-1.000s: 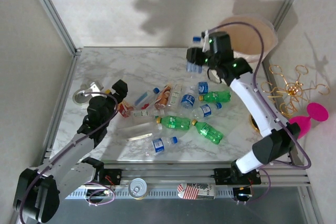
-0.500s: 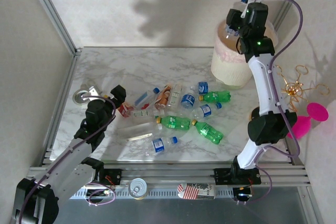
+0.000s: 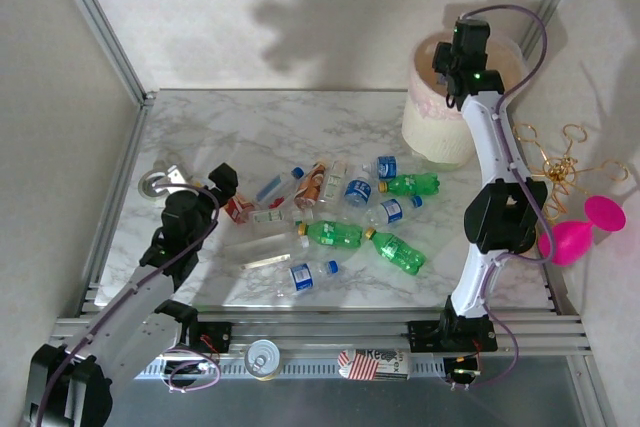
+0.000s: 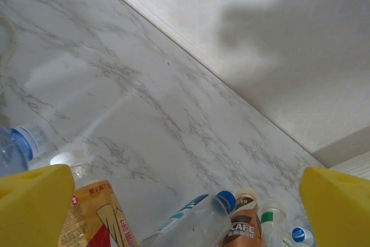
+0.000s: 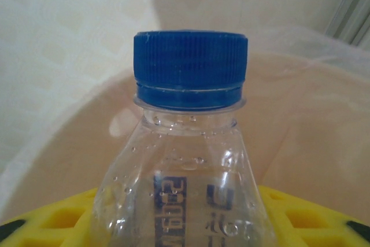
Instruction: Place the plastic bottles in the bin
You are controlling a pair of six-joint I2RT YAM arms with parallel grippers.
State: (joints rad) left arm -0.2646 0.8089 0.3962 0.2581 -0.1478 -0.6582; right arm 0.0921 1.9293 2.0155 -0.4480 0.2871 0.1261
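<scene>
Here the right jaws clamp a clear bottle [image 5: 185, 166], its blue cap [image 5: 189, 65] pointing away, over the open bin [image 3: 432, 132]; the left jaws stand wide apart beside the other bottles [image 3: 335, 234] lying on the tabletop [image 3: 250, 122]

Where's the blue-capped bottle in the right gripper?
Right wrist view: bottle in the right gripper, above the bin at the far right corner of the table.
</scene>
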